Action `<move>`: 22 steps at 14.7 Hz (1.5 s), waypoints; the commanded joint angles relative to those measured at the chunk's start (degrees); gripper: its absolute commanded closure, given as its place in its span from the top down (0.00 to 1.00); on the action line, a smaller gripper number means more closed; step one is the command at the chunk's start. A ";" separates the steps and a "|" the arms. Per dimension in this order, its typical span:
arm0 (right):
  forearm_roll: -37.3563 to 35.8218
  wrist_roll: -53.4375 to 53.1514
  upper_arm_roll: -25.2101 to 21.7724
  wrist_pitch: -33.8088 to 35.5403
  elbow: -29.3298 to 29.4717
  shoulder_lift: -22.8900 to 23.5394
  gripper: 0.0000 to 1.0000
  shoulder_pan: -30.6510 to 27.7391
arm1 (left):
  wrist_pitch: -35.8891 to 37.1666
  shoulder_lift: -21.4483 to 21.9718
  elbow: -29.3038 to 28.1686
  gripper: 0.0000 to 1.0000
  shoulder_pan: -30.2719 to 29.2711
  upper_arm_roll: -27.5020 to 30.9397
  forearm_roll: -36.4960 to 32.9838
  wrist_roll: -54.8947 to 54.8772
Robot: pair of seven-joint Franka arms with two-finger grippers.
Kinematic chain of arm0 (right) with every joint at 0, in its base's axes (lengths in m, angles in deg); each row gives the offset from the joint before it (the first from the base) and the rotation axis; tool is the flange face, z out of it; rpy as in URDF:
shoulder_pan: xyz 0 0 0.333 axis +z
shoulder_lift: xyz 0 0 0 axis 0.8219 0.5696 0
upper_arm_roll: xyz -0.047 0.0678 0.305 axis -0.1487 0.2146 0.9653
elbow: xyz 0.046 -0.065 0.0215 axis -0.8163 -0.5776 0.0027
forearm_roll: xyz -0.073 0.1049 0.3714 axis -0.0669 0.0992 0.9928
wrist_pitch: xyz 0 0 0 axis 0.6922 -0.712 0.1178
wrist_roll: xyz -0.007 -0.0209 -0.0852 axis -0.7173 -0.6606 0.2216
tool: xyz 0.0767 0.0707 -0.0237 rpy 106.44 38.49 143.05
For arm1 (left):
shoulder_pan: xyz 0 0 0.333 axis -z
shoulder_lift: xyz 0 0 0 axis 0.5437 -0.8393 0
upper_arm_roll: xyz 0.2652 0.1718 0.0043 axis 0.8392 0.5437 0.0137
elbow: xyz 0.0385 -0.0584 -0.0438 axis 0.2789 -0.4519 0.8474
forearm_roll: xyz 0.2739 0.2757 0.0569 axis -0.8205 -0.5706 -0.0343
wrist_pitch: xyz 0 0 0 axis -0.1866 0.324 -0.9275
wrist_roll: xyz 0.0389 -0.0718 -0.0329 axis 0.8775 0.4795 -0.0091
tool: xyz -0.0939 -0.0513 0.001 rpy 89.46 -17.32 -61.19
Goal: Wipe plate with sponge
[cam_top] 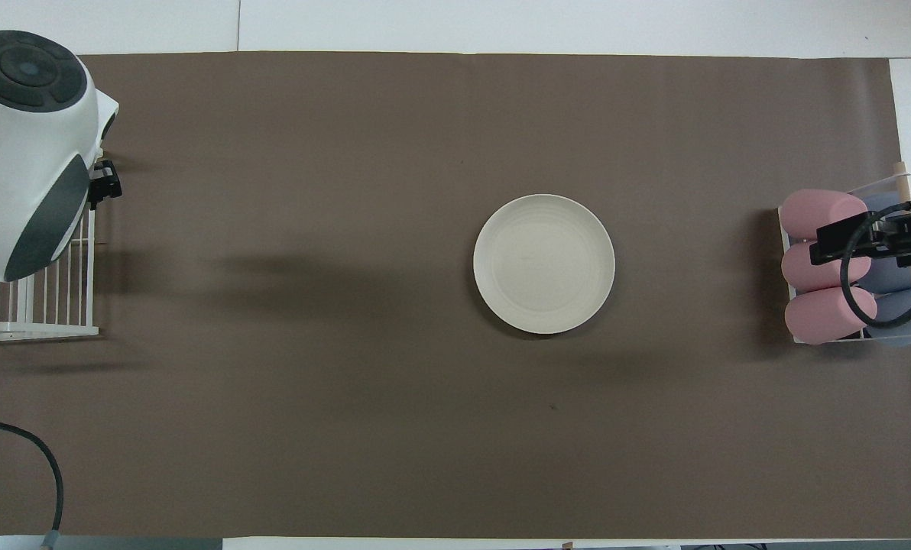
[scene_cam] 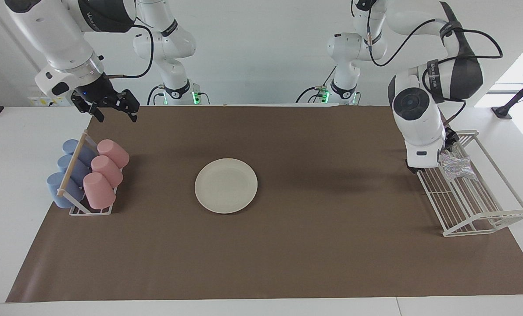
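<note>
Right claw [scene_cam: 114, 107] hangs in the air over the desk's [scene_cam: 16, 184] edge by the cup rack [scene_cam: 90, 211], fingers apart, holding nothing; that arm waits. Left claw [scene_cam: 449, 147] is down in the white wire rack [scene_cam: 485, 206] at the left arm's end, right at the sponge [scene_cam: 456, 167]; cannot tell whether its fingers have closed. Plate [scene_cam: 226, 185] lies flat and bare mid-mat [scene_cam: 288, 263], well apart from both racks. Pink cups [scene_cam: 103, 173] and blue cups [scene_cam: 66, 173] lie in the cup rack.

Matt plate [scene_cam: 226, 185], glittery mesh sponge [scene_cam: 456, 167]
</note>
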 commanded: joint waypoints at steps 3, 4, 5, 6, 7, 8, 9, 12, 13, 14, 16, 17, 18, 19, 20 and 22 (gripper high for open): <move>-0.86 1.50 0.10 -1.05 -0.75 -0.85 1.00 -0.09 | 3.99 7.99 -0.07 1.00 -3.80 0.35 19.46 -10.08; -0.86 1.50 0.19 -1.05 -0.74 -0.85 1.00 -0.09 | 5.84 8.88 0.01 1.00 -4.77 0.35 22.45 -12.90; -0.86 1.41 0.10 -1.14 -0.74 -0.85 1.00 -0.09 | 7.77 10.46 -0.07 1.00 -5.21 0.35 25.27 -15.80; -0.86 1.41 0.10 -1.14 -0.74 -0.85 1.00 -0.09 | 9.18 11.52 -0.51 1.00 -5.22 0.35 26.78 -17.40; -0.86 1.41 0.19 -1.14 -0.74 -0.85 1.00 -0.09 | 9.46 12.66 -1.30 1.00 -5.48 0.35 29.05 -17.76; -0.86 1.41 0.19 -1.05 -0.74 -0.85 1.00 -0.09 | 9.55 13.19 -1.57 1.00 -5.48 0.35 30.82 -18.37; -0.86 1.50 0.19 -1.14 -0.74 -0.85 1.00 -0.09 | 9.63 13.28 -1.48 1.00 -5.48 0.35 31.70 -19.77; -0.86 1.59 0.19 -1.05 -0.74 -0.85 1.00 -0.09 | 11.03 13.99 -1.13 1.00 -5.39 0.08 32.67 -23.90; -0.86 1.59 0.19 -1.05 -0.74 -0.85 1.00 -0.09 | 11.48 14.08 -1.30 1.00 -5.57 0.08 34.42 -25.83; -0.86 1.67 0.19 -1.05 -0.74 -0.85 1.00 -0.09 | 11.83 14.08 -1.39 1.00 -5.74 -0.35 34.52 -28.20; -0.86 1.67 0.19 -1.05 -0.74 -0.85 1.00 -0.09 | 12.10 13.81 -1.04 1.00 -5.75 -0.79 35.14 -29.10; -0.86 1.67 0.19 -1.05 -0.74 -0.85 1.00 -0.09 | 12.01 13.38 -0.35 1.00 -5.48 -0.71 36.19 -28.67; -0.86 1.67 0.19 -1.05 -0.74 -0.85 1.00 -0.09 | 12.10 12.76 2.79 1.00 -5.40 -0.62 38.28 -28.05; -0.86 1.59 0.19 -1.05 -0.74 -0.85 1.00 -0.09 | 11.83 12.32 3.43 1.00 -5.31 -0.62 38.39 -27.52; -0.86 1.59 0.19 -1.05 -0.74 -0.85 1.00 -0.09 | 11.66 12.23 3.79 1.00 -5.31 -0.45 38.31 -27.52; -0.86 1.67 0.19 -1.05 -0.74 -0.85 1.00 -0.09 | 10.08 12.14 3.97 1.00 -5.22 -0.36 37.87 -27.52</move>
